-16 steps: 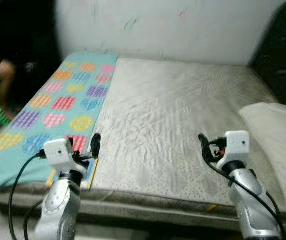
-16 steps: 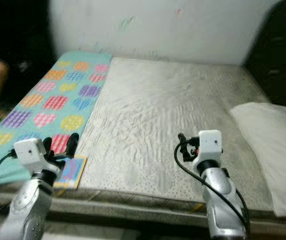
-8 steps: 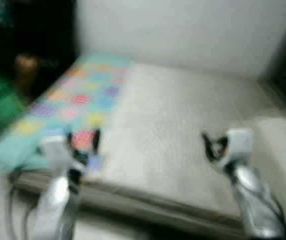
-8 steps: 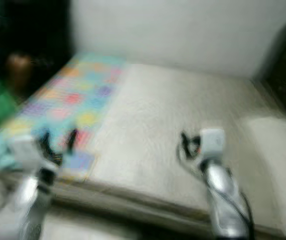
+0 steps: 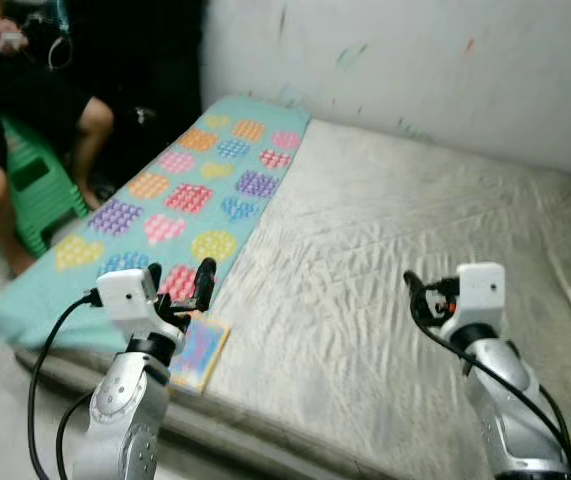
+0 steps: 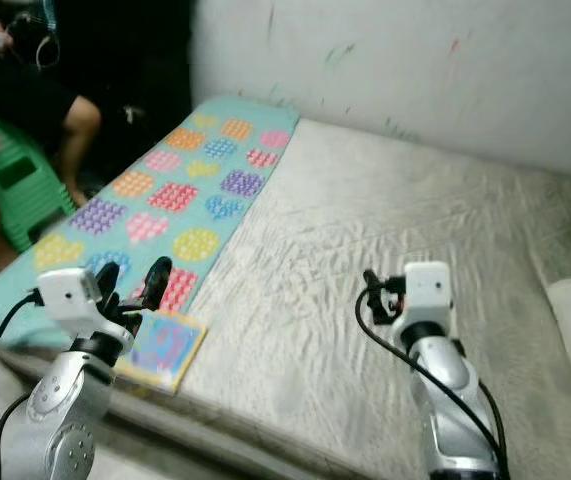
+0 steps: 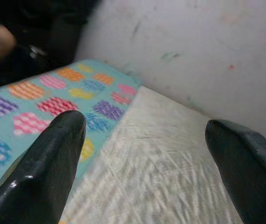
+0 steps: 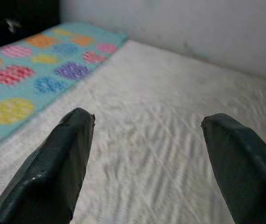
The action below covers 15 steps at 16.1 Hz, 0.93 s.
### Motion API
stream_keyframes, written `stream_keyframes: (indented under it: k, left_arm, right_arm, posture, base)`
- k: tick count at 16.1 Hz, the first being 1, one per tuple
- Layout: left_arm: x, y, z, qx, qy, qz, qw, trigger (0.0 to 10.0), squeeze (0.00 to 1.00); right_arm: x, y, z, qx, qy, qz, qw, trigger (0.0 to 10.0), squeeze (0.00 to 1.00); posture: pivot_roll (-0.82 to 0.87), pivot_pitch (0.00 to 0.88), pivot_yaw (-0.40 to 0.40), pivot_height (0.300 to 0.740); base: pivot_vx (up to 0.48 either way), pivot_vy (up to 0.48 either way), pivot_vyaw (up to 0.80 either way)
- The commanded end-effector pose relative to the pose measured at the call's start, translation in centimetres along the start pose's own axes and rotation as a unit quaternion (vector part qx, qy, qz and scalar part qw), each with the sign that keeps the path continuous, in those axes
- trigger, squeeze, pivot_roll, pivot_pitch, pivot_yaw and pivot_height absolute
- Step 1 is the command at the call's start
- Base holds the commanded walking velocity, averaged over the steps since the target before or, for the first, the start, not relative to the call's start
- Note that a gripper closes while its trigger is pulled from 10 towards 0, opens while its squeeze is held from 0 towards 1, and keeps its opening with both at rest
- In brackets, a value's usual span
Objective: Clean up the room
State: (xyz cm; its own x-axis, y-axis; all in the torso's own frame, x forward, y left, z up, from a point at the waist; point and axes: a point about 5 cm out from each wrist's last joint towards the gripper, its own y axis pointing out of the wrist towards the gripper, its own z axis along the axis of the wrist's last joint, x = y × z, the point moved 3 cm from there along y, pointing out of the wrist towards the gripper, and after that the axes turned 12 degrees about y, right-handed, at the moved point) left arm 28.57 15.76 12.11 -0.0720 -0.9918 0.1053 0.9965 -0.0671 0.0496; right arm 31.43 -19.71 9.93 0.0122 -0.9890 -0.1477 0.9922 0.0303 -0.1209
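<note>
Mattress (image 5: 395, 260), heart blanket (image 5: 165, 200) (book (image 5: 200, 352) on edge), hands spread.

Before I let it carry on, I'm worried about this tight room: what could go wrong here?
A person sits on a green stool close to the bed's left side; a swing of the left hand could hit them. The colourful book lies at the mattress edge and could get knocked off.

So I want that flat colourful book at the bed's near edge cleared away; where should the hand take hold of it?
The thin colourful book lies flat, so pinch its near corner overhanging the mattress edge, coming from the front with the left hand, open above it.
</note>
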Motion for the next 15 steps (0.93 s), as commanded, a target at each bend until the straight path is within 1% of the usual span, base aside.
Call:
stream_keyframes:
  k: [1,7,9,10,15]
  left_arm:
    - [-1.03,-0.15,-0.10,-0.008,0.006,0.023,1.000,10.0,0.00]
    - [-0.96,-0.02,-0.14,-0.009,0.009,0.021,1.000,10.0,0.00]
    - [-1.03,0.05,-0.31,-0.016,0.004,0.031,0.999,10.0,0.00]
    - [-1.08,0.08,-0.38,-0.019,0.000,0.035,0.999,10.0,0.00]
    - [-0.83,0.17,-0.35,-0.016,-0.010,0.030,0.999,10.0,0.00]
  right_arm:
    - [-1.37,0.37,0.74,0.014,0.001,0.022,1.000,10.0,0.00]
    - [-1.41,0.48,0.77,0.015,0.003,0.022,1.000,10.0,0.00]
    - [-1.37,0.56,0.81,0.014,0.013,0.022,1.000,10.0,0.00]
    - [-1.35,0.60,0.61,0.005,0.023,0.019,1.000,10.0,0.00]
    - [-1.35,0.65,0.62,0.004,0.017,0.022,1.000,10.0,0.00]
  posture:
    - [-0.03,0.000,-0.060,0.740]
    - [-0.03,0.000,-0.057,0.740]
    - [-0.03,0.000,-0.058,0.740]
    - [-0.03,0.000,-0.058,0.740]
    - [-0.03,0.000,-0.064,0.740]
  base:
    - [0.000,0.000,0.00]
    - [0.000,0.000,0.00]
    - [0.000,0.000,0.00]
    - [0.000,0.000,0.00]
    - [0.000,0.000,-0.80]
